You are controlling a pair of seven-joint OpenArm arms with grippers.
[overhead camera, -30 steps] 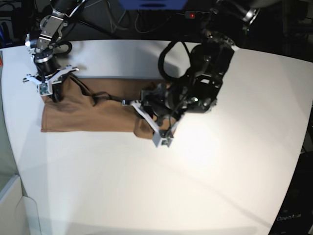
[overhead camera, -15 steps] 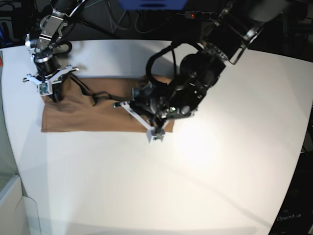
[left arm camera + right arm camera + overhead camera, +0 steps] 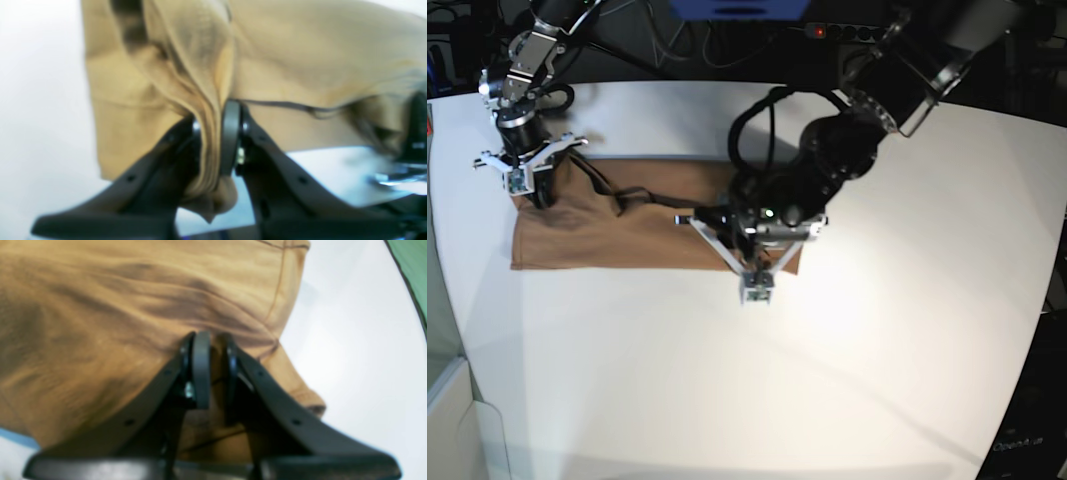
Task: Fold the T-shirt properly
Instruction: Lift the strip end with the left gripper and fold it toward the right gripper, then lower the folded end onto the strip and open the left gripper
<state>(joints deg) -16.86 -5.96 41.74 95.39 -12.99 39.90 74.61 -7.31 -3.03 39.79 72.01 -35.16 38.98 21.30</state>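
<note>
Folding crosswise: left pincer (image 3: 213, 146) and right pincer (image 3: 213, 370) both clamped on the T-shirt (image 3: 627, 225); next, setting the left's pinched edge down and letting go.

Black arms w/ looped cables, white gripper (image 3: 757, 283) frames

Bright overhead glare on table (image 3: 847, 300) (edges bowed); wrist views blurred, soft.

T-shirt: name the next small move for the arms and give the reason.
Probably lower the left gripper and open it, laying its pinched end down. Both are shut on bunched fabric of the T-shirt, which lies as a long band on the table, not yet folded in half.
</note>
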